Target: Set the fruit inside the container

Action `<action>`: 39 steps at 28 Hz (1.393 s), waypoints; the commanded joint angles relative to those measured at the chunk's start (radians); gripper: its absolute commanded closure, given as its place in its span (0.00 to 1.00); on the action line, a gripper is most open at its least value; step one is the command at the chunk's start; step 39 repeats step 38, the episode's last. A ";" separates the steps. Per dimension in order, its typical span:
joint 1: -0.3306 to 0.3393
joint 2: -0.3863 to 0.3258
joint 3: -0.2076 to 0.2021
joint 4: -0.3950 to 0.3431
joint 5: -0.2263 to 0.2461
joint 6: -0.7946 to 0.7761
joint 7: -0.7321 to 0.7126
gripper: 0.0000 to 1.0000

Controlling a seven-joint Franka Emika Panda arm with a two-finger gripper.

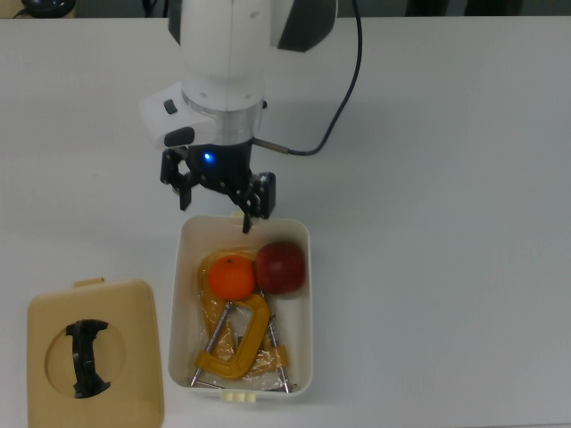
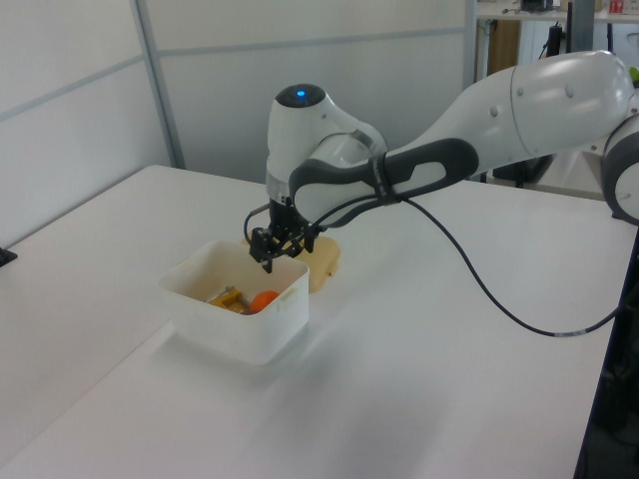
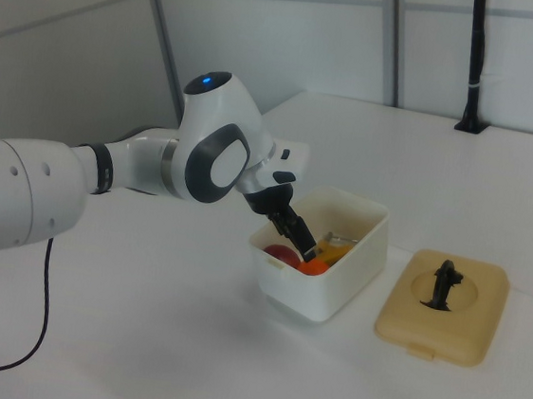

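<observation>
Basically done: apple (image 1: 281, 267) & mandarin (image 1: 233, 276) both sit in container (image 1: 303, 234), touching. Gripper (image 1: 217, 193) at tub's 12 o'clock, fingers wide, empty.

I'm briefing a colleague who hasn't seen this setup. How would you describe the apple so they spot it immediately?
Find the white tub on the table, beside the tan lid. The apple lies inside, at the end nearest the end effector, touching the orange. It is the only dark red, round thing there; the clamps are yellow.
</observation>
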 commanded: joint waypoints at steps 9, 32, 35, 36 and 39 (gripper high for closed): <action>-0.076 -0.100 -0.007 -0.020 0.086 -0.369 -0.366 0.00; -0.173 -0.185 -0.012 -0.016 0.072 -0.494 -0.544 0.00; -0.173 -0.185 -0.012 -0.016 0.071 -0.492 -0.542 0.00; -0.173 -0.185 -0.012 -0.016 0.071 -0.492 -0.542 0.00; -0.171 -0.185 -0.012 -0.016 0.071 -0.492 -0.542 0.00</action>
